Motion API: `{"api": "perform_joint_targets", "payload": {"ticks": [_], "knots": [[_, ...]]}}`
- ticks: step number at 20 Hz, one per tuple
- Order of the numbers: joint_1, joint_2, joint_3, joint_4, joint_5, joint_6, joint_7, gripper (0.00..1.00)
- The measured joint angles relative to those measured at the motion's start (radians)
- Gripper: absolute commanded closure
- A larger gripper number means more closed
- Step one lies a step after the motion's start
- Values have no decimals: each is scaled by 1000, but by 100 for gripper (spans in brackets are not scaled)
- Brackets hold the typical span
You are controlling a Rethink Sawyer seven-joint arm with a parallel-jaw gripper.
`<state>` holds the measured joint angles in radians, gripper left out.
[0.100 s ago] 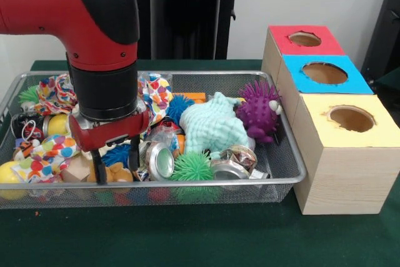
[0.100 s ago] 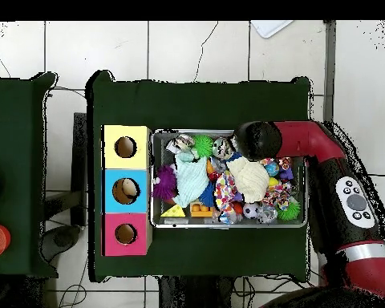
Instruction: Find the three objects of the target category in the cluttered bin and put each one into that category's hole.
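Note:
My gripper (image 1: pixel 115 167) is low in the wire mesh bin (image 1: pixel 284 154), at its front left in the front view. Its two black fingers (image 1: pixel 97 170) stand apart, open, on either side of a tan object (image 1: pixel 116 174). A metal can (image 1: pixel 160 160) lies just right of the fingers, and a blue spiky ball (image 1: pixel 117 154) sits behind them. Three wooden boxes stand in a row beside the bin, with a red top (image 1: pixel 304 40), a blue top (image 1: pixel 325 73) and a yellow top (image 1: pixel 352 119), each with one round hole. In the overhead view the arm's wrist (image 2: pixel 258 140) hides the gripper.
The bin is packed: a mint plush (image 1: pixel 212 126), a purple spiky toy (image 1: pixel 257 112), a green spiky ball (image 1: pixel 192 167), a second can (image 1: pixel 232 162), dotted cloths (image 1: pixel 53 148), yellow balls (image 1: pixel 56 124). From above, the boxes (image 2: pixel 125 190) touch the bin's left wall.

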<state>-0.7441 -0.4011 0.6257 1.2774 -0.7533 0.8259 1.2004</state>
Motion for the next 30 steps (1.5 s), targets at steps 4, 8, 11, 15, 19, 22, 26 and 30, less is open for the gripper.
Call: {"api": "perform_joint_targets", "payload": {"ticks": [4,8,11,15,19,22,26,30], "knots": [[13,1,-22,-3,-5,0,0,100],[19,12,-46,-3,-6,0,0,100],[21,15,-54,-3,-7,0,0,100],[28,13,-64,-3,-8,0,0,100],[44,4,-80,-3,-8,4,0,100],[61,-16,-100,1,-8,23,0,100],[84,-66,-126,33,3,83,0,100],[109,-134,-152,88,30,162,0,100]]}}
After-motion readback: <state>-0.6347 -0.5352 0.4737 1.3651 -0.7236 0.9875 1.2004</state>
